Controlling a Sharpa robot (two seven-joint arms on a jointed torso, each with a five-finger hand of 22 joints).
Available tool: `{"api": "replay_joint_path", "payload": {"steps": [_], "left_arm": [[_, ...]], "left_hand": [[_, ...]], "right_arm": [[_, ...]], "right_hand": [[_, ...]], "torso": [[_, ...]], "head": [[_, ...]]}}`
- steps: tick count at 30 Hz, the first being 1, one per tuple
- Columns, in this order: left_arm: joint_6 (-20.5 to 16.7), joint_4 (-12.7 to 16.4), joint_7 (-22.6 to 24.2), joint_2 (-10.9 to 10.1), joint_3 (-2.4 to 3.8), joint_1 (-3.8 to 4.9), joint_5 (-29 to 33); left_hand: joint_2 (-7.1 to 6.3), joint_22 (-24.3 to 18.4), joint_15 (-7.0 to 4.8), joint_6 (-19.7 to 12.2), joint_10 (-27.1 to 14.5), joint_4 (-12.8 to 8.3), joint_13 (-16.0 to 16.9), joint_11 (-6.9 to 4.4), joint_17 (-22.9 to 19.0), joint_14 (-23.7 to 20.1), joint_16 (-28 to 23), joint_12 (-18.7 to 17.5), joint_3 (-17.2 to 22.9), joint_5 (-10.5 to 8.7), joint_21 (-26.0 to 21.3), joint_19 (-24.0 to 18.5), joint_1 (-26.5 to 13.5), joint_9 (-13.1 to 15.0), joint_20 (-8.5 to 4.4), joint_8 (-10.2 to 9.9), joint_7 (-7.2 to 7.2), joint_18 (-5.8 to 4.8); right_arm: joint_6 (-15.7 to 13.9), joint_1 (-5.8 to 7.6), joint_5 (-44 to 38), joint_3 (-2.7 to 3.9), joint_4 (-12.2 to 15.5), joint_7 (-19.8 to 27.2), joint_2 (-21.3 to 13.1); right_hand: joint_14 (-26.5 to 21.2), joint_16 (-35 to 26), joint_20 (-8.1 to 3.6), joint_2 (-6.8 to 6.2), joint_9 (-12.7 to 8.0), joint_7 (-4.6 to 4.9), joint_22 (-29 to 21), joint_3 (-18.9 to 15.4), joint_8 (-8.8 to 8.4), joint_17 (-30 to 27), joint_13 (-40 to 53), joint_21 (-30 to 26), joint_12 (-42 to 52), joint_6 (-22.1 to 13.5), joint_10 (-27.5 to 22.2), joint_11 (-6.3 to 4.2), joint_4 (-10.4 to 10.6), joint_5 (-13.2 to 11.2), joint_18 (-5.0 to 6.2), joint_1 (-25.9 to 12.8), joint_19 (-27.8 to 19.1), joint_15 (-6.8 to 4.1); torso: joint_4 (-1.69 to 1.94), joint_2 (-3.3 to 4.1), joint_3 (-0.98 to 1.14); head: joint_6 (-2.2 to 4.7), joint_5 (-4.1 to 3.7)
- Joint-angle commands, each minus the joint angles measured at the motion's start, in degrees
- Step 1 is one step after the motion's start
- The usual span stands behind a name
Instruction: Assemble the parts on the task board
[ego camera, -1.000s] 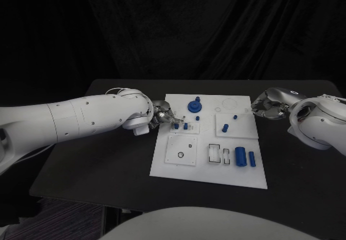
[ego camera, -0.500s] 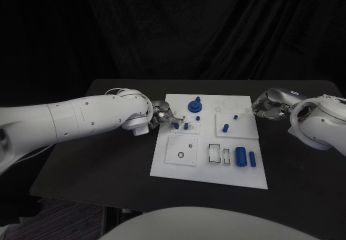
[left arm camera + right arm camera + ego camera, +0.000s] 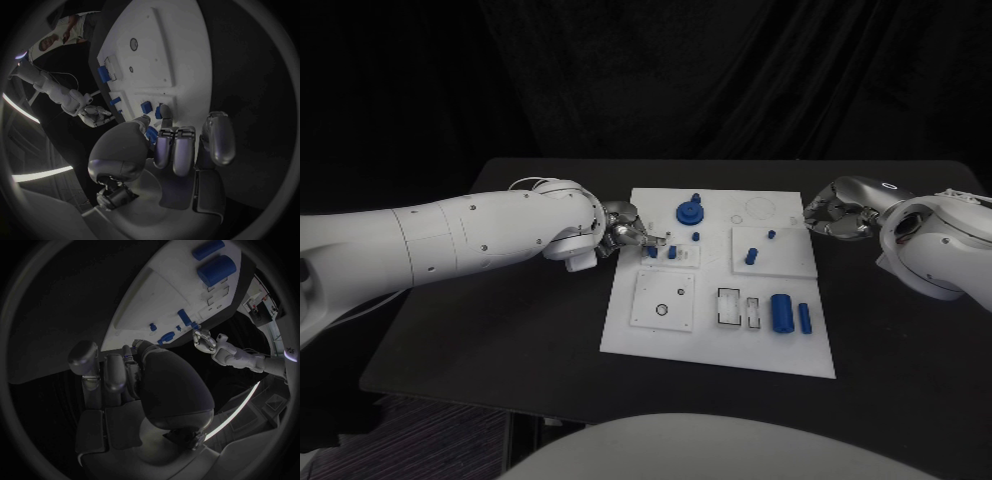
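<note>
Since the parts are small blue plastic-looking pieces, I'd guess they're light, rigid and a bit slick, so they'd want a careful fingertip pinch on the sides rather than a full grab. They sit on the white board [image 3: 718, 345] in the middle of the black table [image 3: 488, 330]: a round knob piece [image 3: 689, 212] near the far edge, two little blocks [image 3: 661, 253] on the left side, a peg [image 3: 750, 256] on the raised square plate to the right, and two chunkier cylinders [image 3: 790, 313] nearer the robot.

Left hand [image 3: 626, 232] is at the board's left edge, right by the two little blocks. From its wrist camera the fingers [image 3: 178, 150] are curled in close together, tips just at a block [image 3: 161, 111], with another blue bit [image 3: 151, 134] tucked near the thumb. I honestly can't tell if it's actually gripping anything. Right hand [image 3: 829, 214] sits at the board's far right corner, fingers [image 3: 106, 372] curled, nothing visibly in them.

Surface looks flat and matte, decent for sliding things. Room-wise it's tight: the blocks are packed near each other, so fat fingers could easily knock a neighbour. Dark curtain behind, plenty of bare table either side.
</note>
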Motion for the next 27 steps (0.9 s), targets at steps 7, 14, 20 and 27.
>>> {"api": "replay_joint_path", "payload": {"steps": [7, 14, 20, 27], "left_arm": [[-0.2, 0.0, 0.6, 0.1, -0.12, -0.26, 0.1], [-0.4, 0.0, 0.7, 0.0, -0.12, -0.27, 0.1], [-0.9, 0.0, 1.2, 0.0, -0.12, -0.27, 0.1], [-1.3, 0.0, 2.0, 0.1, -0.12, -0.27, 0.1]], "left_hand": [[0.62, 9.7, 0.0, -0.5, 6.0, 0.0, 15.1, -0.24, 15.1, 6.1, 0.2, 0.2, -0.3, 0.45, -0.2, -0.2, 0.1, 1.8, -0.02, 0.7, 0.06, 0.11], [0.81, 9.8, -0.02, -0.8, 6.0, -0.1, 15.1, -0.26, 15.1, 6.1, 0.2, 0.2, -0.5, 0.78, -0.1, -0.2, 0.4, 1.8, -0.05, 1.3, 0.03, 0.1], [0.98, 9.8, -0.09, -1.0, 6.0, -0.2, 15.1, -0.35, 15.1, 6.1, 0.2, 0.2, -0.7, 1.18, -0.1, -0.2, 1.1, 1.9, -0.1, 2.7, -0.09, 0.09], [1.09, 9.8, -0.2, -1.8, 6.0, -0.3, 15.1, -0.47, 15.1, 6.1, 0.2, 0.2, -1.1, 1.57, 0.0, -0.1, 2.1, 1.9, -0.21, 5.4, -0.23, 0.08]], "right_arm": [[0.6, -0.15, -0.2, 0.04, 0.0, -1.2, 0.0], [0.6, -0.16, -0.2, 0.04, 0.0, -1.3, 0.0], [0.6, -0.22, -0.2, 0.04, 0.0, -1.3, 0.0], [0.6, -0.28, -0.2, 0.04, 0.0, -1.3, 0.0]], "right_hand": [[-0.4, -0.4, -0.11, 0.0, -0.1, -0.05, 6.2, 0.3, 0.13, -0.1, 2.5, -0.3, -0.2, 0.3, -0.5, -0.06, 0.0, 0.3, 0.55, -0.2, -0.3, -0.13], [-0.4, -0.4, -0.1, 0.02, -0.1, -0.05, 6.2, 0.3, 0.13, -0.1, 2.5, -0.5, -0.3, 0.3, -0.5, -0.04, -0.1, 0.3, 0.57, -0.2, -0.4, -0.12], [-0.4, -0.4, -0.1, 0.02, -0.1, -0.05, 6.2, 0.3, 0.13, -0.1, 2.5, -0.5, -0.3, 0.3, -0.5, -0.04, -0.1, 0.3, 0.57, -0.2, -0.4, -0.12], [-0.4, -0.4, -0.1, 0.02, -0.1, -0.05, 6.2, 0.3, 0.13, -0.1, 2.5, -0.5, -0.3, 0.3, -0.5, -0.04, -0.1, 0.3, 0.57, -0.2, -0.4, -0.12]], "torso": [[-0.05, -0.02, -0.02], [-0.04, -0.03, -0.01], [-0.05, 0.0, -0.03], [0.01, 0.01, -0.01]], "head": [[-0.01, 0.02], [-0.01, 0.07], [-0.01, 0.14], [-0.01, 0.08]]}}
